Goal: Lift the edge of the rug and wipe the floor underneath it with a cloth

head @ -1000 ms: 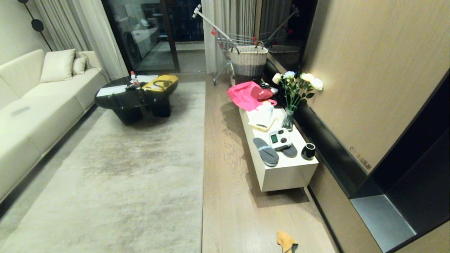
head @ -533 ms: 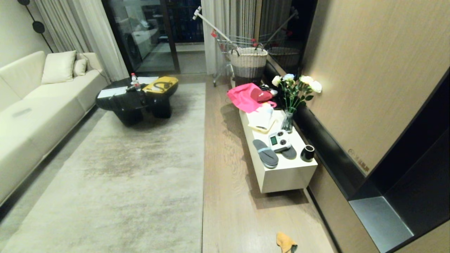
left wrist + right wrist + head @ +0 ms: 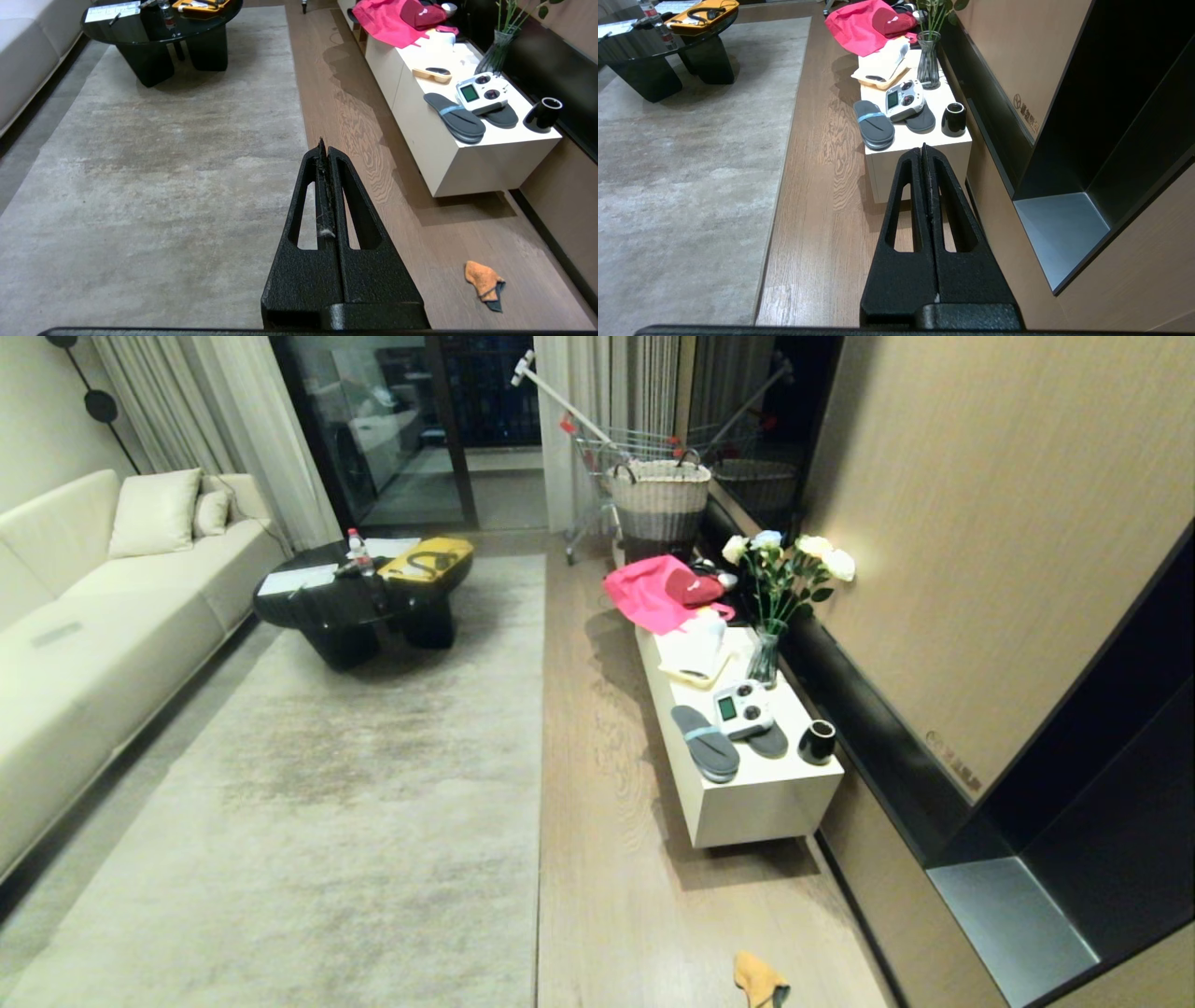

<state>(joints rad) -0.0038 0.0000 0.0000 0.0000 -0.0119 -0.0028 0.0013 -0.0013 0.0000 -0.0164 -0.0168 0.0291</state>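
Note:
The rug edge (image 3: 539,803) runs straight up the room, and the pale grey rug lies flat on the wood floor (image 3: 607,877). The small orange cloth (image 3: 758,980) with a teal end lies on the floor at the near right, apart from the rug. Neither arm shows in the head view. In the left wrist view my left gripper (image 3: 323,145) is shut and empty, held above the rug edge (image 3: 299,121), with the cloth (image 3: 483,283) off to its right. My right gripper (image 3: 924,148) is shut and empty, pointing over the floor (image 3: 817,196) towards the white bench.
A low white bench (image 3: 747,807) along the right wall carries slippers, a remote, a black cup, a flower vase and a pink bag (image 3: 653,590). A black coffee table (image 3: 355,607) stands on the rug's far end. A sofa (image 3: 93,625) is at left, a cart with a basket (image 3: 659,495) at the back.
The whole head view has shifted slightly as the camera moved. The rug, the cloth and both grippers have not moved.

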